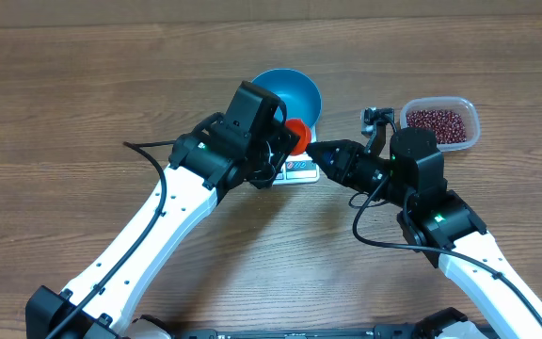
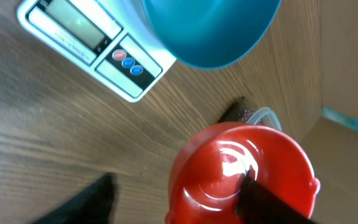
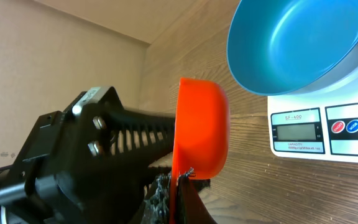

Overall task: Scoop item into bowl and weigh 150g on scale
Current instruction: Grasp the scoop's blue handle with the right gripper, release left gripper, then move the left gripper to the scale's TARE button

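Orange scoop [image 3: 201,130] rim pinched by closed right pincer [image 3: 180,185] | left pincer [image 1: 285,142] alongside, spread unclear

Scale [image 1: 301,169]: mostly hidden beneath bowl [image 1: 288,94] and left arm [image 1: 224,151] overhead; display digits illegible. Scoop [image 2: 229,168]: bottom cut off in left wrist view; tub [image 2: 263,115] behind it mostly hidden.

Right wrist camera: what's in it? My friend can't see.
An orange scoop stands on edge in the middle, pinched at its rim by the right gripper. To its right, a blue bowl sits on a white scale.
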Motion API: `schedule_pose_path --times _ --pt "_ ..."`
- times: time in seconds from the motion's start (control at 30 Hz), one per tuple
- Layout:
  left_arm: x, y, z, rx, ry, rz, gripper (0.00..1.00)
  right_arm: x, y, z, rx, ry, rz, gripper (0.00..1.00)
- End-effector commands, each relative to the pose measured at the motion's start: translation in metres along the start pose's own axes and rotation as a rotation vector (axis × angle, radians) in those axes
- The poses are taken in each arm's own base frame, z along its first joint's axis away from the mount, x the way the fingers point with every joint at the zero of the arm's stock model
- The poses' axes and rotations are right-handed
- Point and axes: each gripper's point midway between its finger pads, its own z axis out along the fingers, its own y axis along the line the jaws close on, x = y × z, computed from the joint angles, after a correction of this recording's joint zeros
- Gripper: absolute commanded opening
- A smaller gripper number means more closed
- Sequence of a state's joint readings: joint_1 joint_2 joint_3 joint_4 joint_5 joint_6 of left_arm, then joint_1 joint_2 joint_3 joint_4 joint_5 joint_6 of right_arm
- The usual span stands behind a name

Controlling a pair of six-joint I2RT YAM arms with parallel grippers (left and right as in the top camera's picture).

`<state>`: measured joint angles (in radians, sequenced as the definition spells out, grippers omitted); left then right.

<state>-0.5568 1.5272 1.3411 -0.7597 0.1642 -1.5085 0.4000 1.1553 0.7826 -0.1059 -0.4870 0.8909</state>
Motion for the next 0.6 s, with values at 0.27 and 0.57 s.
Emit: schedule_pose_path --times 0.27,0.57 --pt "-0.043 0.003 -0.004 -0.029 -0.159 0.218 0.82 -0.011 -0.021 -0.006 0.099 -0.030 -0.036 0.04" --pt "-0.079 -0.003 -0.012 -0.038 -0.219 0.597 0.84 -0.029 -0.058 -0.043 0.218 -0.065 -0.037 0.04"
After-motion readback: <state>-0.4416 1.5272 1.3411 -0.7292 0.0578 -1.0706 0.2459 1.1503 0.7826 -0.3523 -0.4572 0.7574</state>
